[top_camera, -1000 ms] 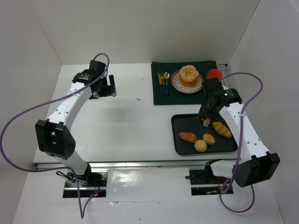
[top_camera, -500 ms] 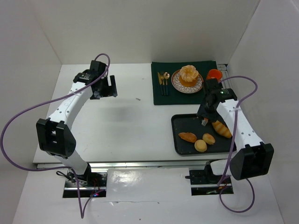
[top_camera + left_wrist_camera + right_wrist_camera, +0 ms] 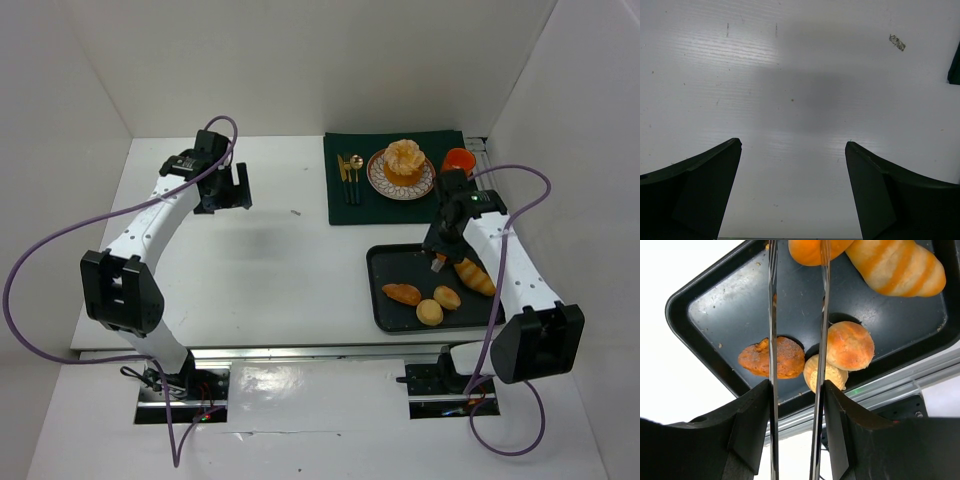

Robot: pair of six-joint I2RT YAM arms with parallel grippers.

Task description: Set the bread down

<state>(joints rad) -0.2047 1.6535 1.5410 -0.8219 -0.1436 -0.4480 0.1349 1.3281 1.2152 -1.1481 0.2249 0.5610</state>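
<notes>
A domed orange-golden bun sits on a patterned plate (image 3: 375,178) on the dark green mat (image 3: 345,205) at the back. My right gripper (image 3: 440,240) (image 3: 796,390) is shut on a pair of metal tongs (image 3: 772,315), whose two blades stand apart and reach down over the black tray (image 3: 385,262), right at the bread. The bread, an orange rounded piece (image 3: 807,251), shows between the tong tips. My left gripper (image 3: 232,187) (image 3: 792,145) hangs open over bare white table at the far left, holding nothing.
On the tray (image 3: 715,305) lie a flat brown roll (image 3: 402,293), two small round buns (image 3: 430,312) (image 3: 447,297) and a long striped roll (image 3: 476,277). Gold cutlery (image 3: 350,172) lies on the mat left of the plate. An orange cup (image 3: 459,159) stands behind my right wrist.
My right arm's elbow has swung slightly inward while the tongs stay over the tray's back edge. The left arm has not moved.
</notes>
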